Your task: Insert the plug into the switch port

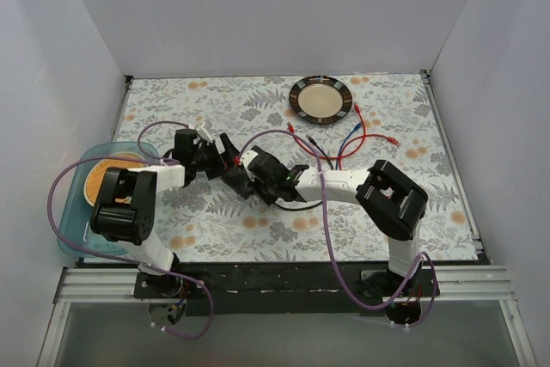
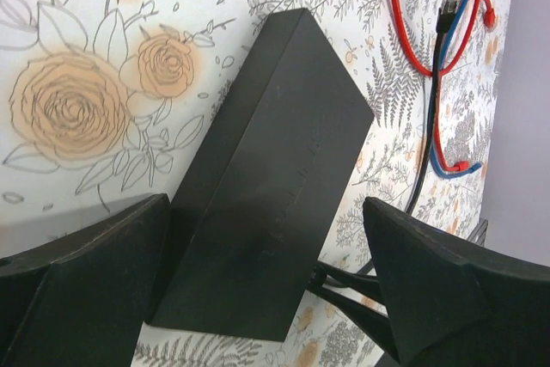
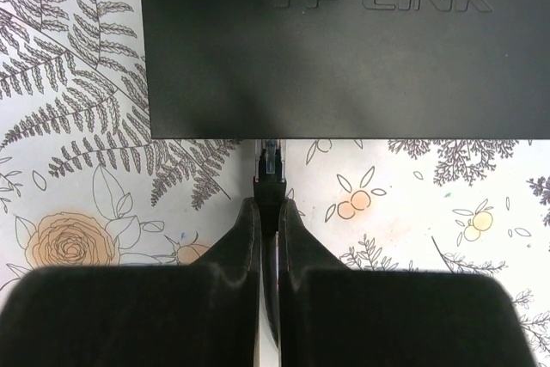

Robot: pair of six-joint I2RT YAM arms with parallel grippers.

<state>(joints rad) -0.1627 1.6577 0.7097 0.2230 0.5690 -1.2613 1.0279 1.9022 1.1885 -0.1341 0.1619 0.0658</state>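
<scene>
White-walled cell, floral-print surface (image 1: pixel 215 100). TP-Link switch (image 2: pixel 284 126) lies flat mid-surface, between my two arms.

Key relation: the plug (image 3: pixel 271 165) sits dead ahead of the right hand (image 3: pixel 269 208), pinched between closed fingers with its clear tip pointing straight at the switch's near long edge. The switch's long axis runs across the right wrist view. The plug's axis is square to it and meets the edge towards the left end. The tip is at the edge line, touching it or just under the lip. Any remaining travel would be straight forward along the plug's own axis, with no sideways correction that I can see.

The right hand is the nearer one and does the work. The left hand (image 2: pixel 265 206) is spread wide, with one finger on each side of the switch's short end. The right-side finger is clearly apart from the box. The left-side one is just beside it, and I can't tell if it's touching. So nothing is bracing the box, and in my judgement a push may slide it.

Hidden:
- The switch port itself. The sockets are on the edge face, and the wrist cam looks down on the top.
- I can't tell whether the plug is seated, partly in, or just at the mouth.
- The plug's cable disappears between the fingers.
- In the top view both hands cover most of the switch.

Off to the side, well apart: a dark-rimmed plate (image 1: pixel 320 98) at the far edge, loose red, blue and black patch leads (image 1: pixel 352 139), and a teal tray (image 1: pixel 73 238) on the left.
</scene>
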